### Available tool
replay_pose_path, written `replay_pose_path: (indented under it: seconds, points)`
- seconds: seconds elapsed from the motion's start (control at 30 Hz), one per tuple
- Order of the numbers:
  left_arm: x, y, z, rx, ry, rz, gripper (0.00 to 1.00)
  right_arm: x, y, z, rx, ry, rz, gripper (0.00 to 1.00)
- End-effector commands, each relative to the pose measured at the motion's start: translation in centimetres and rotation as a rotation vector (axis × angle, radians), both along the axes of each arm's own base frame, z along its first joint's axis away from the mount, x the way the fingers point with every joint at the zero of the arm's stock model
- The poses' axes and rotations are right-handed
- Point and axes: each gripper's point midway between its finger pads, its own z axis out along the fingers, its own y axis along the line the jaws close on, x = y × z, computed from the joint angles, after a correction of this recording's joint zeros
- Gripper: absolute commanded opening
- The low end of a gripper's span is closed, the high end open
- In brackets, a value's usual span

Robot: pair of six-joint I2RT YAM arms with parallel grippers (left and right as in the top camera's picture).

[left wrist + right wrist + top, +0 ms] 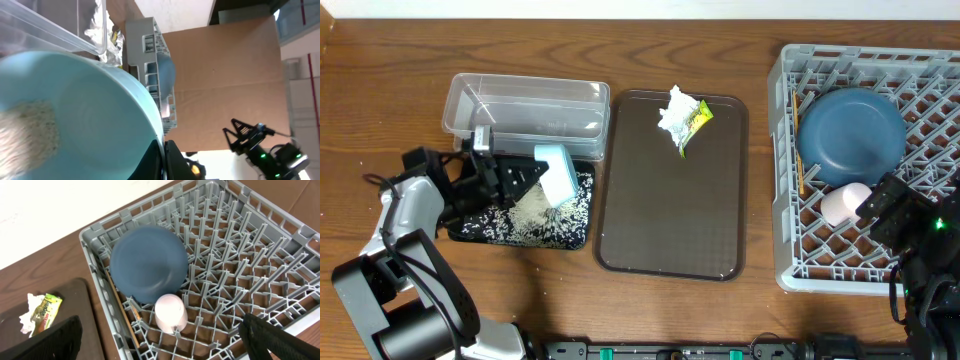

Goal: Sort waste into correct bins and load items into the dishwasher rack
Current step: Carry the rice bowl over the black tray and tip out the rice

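My left gripper (525, 178) is shut on the rim of the pale green bowl (556, 175) and holds it tipped over the black container (480, 228). White rice grains (532, 210) lie in that container. In the left wrist view the bowl (90, 100) fills the lower left of the frame, with rice (30, 130) inside and the fingers (164, 160) pinching its edge. The clear tub (525, 105) stands just behind. The tissue (672, 115) and wrapper (698, 118) lie on the brown tray. The blue dish (850, 135), pink cup (845, 203) and chopsticks (797, 150) are in the grey rack (790, 260). My right gripper (165, 340) is open above the cup (170, 312). No white bowl is in view.
The flat brown tray (670, 200) lies between the bins and the rack. The rack (240, 255) fills the right side up to the table's edge. The right arm (920, 250) hangs over the rack's front right corner.
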Motion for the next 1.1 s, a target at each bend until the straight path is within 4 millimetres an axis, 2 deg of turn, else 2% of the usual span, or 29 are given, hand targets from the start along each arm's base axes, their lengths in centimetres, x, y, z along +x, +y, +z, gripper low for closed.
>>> replay_pose_path:
  seconds: [0.0, 0.27, 0.33, 0.43, 0.47, 0.53, 0.6, 0.67, 0.7, 0.77, 0.8, 0.83, 0.9, 1.0, 1.07]
  points:
    - [-0.3, 0.2, 0.0, 0.019, -0.114, 0.009, 0.06, -0.2, -0.5, 0.4, 0.002, -0.013, -0.03, 0.99]
    - [-0.1, 0.4, -0.3, 0.041, -0.156, 0.011, 0.06, -0.2, -0.5, 0.4, 0.002, -0.013, -0.03, 0.99]
    - [0.3, 0.7, -0.9, 0.093, -0.175, 0.008, 0.06, -0.2, -0.5, 0.4, 0.002, -0.013, -0.03, 0.99]
    - [0.6, 1.2, -3.0, 0.141, 0.007, 0.027, 0.06, -0.2, -0.5, 0.4, 0.002, -0.013, -0.03, 0.99]
    - [0.6, 1.2, -2.6, 0.11, 0.014, 0.03, 0.06, -0.2, -0.5, 0.4, 0.002, -0.013, -0.03, 0.99]
    - [0.6, 0.8, -0.2, 0.015, -0.109, 0.021, 0.06, -0.2, -0.5, 0.4, 0.002, -0.013, -0.03, 0.99]
    - [0.7, 0.9, -0.3, 0.044, -0.133, 0.018, 0.06, -0.2, -0.5, 0.4, 0.002, -0.013, -0.03, 0.99]
    - [0.8, 1.1, -1.9, 0.096, -0.032, 0.026, 0.06, -0.2, -0.5, 0.4, 0.002, -0.013, -0.03, 0.99]
    - [0.7, 1.1, -2.0, 0.09, -0.015, 0.028, 0.06, -0.2, -0.5, 0.4, 0.002, -0.013, -0.03, 0.99]
    - [0.6, 0.8, -0.3, 0.032, -0.144, 0.017, 0.06, -0.2, -0.5, 0.4, 0.002, -0.013, -0.03, 0.99]
    - [0.6, 0.8, -0.3, 0.037, -0.148, 0.016, 0.06, -0.2, -0.5, 0.4, 0.002, -0.013, -0.03, 0.99]
    - [0.7, 0.9, -0.8, 0.06, -0.132, 0.018, 0.06, -0.2, -0.5, 0.4, 0.002, -0.013, -0.03, 0.99]
    - [0.7, 1.2, -2.7, 0.113, 0.007, 0.032, 0.06, -0.2, -0.5, 0.4, 0.002, -0.013, -0.03, 0.99]
    - [0.4, 0.9, -2.2, 0.091, -0.035, 0.022, 0.06, -0.2, -0.5, 0.4, 0.002, -0.013, -0.03, 0.99]
    - [0.5, 1.5, -4.2, 0.15, 0.101, 0.047, 0.06, -0.2, -0.5, 0.4, 0.002, -0.013, -0.03, 0.99]
